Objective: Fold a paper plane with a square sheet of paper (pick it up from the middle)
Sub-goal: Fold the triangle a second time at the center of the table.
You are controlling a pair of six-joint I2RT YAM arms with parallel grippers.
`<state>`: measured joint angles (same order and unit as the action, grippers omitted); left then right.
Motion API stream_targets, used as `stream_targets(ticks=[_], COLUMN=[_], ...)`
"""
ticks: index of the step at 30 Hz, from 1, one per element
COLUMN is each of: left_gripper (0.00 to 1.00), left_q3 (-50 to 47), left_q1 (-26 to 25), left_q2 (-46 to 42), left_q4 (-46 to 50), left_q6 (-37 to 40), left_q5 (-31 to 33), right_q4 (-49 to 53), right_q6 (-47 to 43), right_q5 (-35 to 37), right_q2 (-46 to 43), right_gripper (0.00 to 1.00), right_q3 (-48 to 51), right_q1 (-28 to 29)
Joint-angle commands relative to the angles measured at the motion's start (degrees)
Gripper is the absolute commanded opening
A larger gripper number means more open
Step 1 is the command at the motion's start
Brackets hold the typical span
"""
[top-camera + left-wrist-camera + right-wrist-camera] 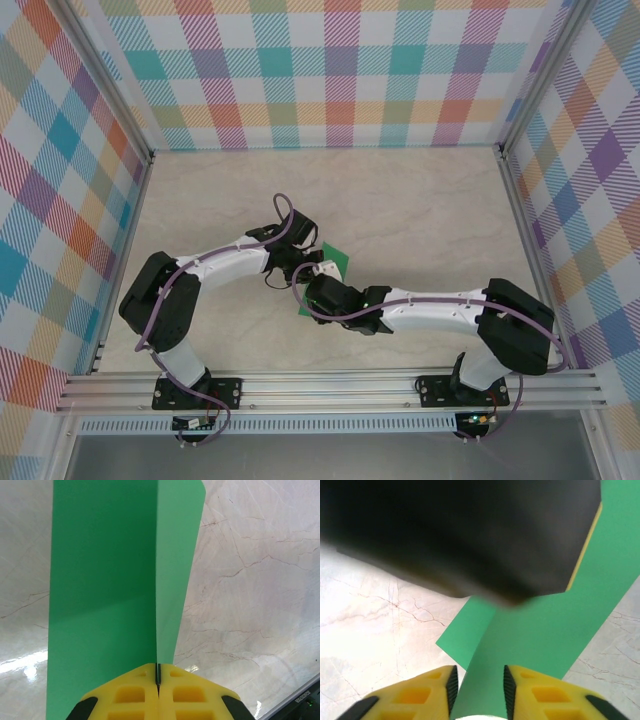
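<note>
Paper, green, folded along a crease; lies at centre of surface. Left tool, entering from 8 o'clock, pressed together on its near edge. Right tool, from 4 o'clock, fingers apart, straddling it.

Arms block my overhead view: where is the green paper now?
Mid-table in the top view, the green paper sits between both grippers: pinched in the shut left gripper, passing between the right gripper's parted fingers.
</note>
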<state>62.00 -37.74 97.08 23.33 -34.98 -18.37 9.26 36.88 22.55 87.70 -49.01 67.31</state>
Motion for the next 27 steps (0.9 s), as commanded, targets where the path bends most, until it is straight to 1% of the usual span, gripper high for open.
stream_targets(ticks=[1,7,9,10,11,13,14,15,17,18,19,21,26,27], left_gripper=[0.0,0.0,0.01,0.06,0.14,0.19,0.24,0.32,0.37,0.42,0.45,0.51,0.52,0.5], left_q3=[-0.34,-0.45,-0.4,-0.47,-0.6,-1.2,-1.53,-1.78,-2.43,-2.83,-3.29,-4.55,-7.09,-7.63], left_q1=[0.62,0.65,0.72,0.73,0.73,0.74,0.73,0.8,0.9,0.99,1.12,1.26,1.26,1.26], left_q2=[-0.35,-0.95,-1.25,-1.45,-1.89,-3.17,-3.98,-4.79,-6.43,-7.35,-8.21,-10.33,-14.48,-15.39], left_q4=[-0.84,-0.66,-0.57,-0.32,-0.15,-0.13,0.01,0.34,1.07,1.43,1.75,2.12,2.04,1.72], left_q6=[-0.54,-0.87,-1.1,-1.27,-1.52,-2.38,-2.79,-3.1,-3.84,-4.32,-4.88,-6.01,-7.19,-7.21], left_q5=[-0.62,-0.09,0.22,0.62,1.38,2.96,3.9,4.95,7.28,8.65,9.88,12.33,14.54,14.59], right_q4=[-0.34,-0.37,-0.93,-1.27,-1.63,-2.66,-3.28,-4.09,-6.1,-6.97,-7.68,-9.92,-13.93,-14.32], right_q6=[0.32,0.03,-0.56,-0.67,-0.57,-0.41,-0.25,-0.28,-0.26,-0.25,-0.19,-0.28,-0.3,-0.65], right_q5=[0.59,0.36,-0.69,-1.5,-2.48,-4.29,-5.32,-6.86,-10.15,-12.06,-13.67,-18.76,-27.21,-29.13], right_q2=[-1.83,-2.43,-2.38,-2.41,-2.49,-2.9,-3.34,-3.86,-4.75,-5.28,-5.64,-6.21,-6.6,-6.43], right_gripper=[0.26,0.16,0.14,0.13,0.12,0.08,0.08,0.08,0.08,0.07,0.07,0.08,0.09,0.09], right_q3=[1.58,1.9,1.87,2.0,2.25,3.14,3.66,4.36,5.76,6.44,6.98,8.45,10.94,11.13], right_q1=[0.54,0.46,0.23,-0.12,-0.56,-1.49,-2.05,-2.9,-4.47,-5.38,-6.35,-8.84,-13.8,-14.72])
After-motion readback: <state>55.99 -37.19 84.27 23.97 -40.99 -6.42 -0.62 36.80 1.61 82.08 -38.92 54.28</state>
